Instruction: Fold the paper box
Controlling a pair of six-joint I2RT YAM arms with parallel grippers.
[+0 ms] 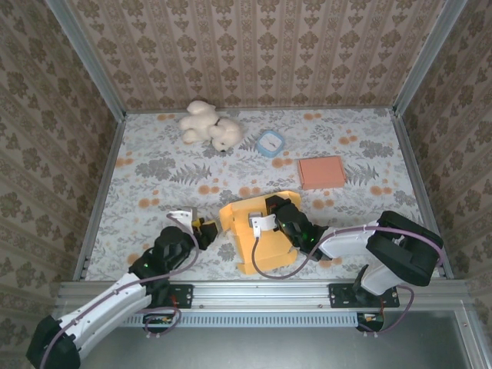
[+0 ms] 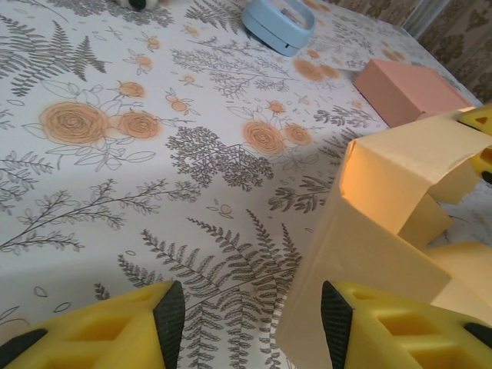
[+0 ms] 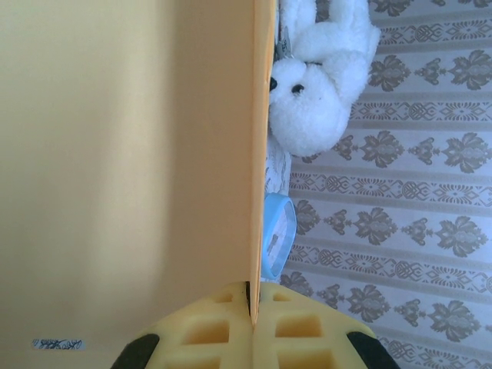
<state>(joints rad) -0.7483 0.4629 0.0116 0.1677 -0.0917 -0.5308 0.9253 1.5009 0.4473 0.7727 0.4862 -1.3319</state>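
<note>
Right gripper (image 3: 252, 307) pinches the yellow paper box (image 1: 265, 254) by one wall. Left gripper (image 2: 254, 317) gapes beside it; pink box (image 1: 321, 171) and blue dish (image 1: 270, 143) lie beyond.

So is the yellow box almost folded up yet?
Only partly. The paper box has a few walls bent up, but its flaps stick out loose and it is not closed. The right gripper is shut on one panel. The left gripper is open beside the box. Tucking the flaps in is probably what's left.

staged robot lab cell, aluminium frame posts (image 1: 89, 58), damask wallpaper panels (image 1: 254, 46), floral tablecloth (image 1: 154, 169), homely dressing
</note>
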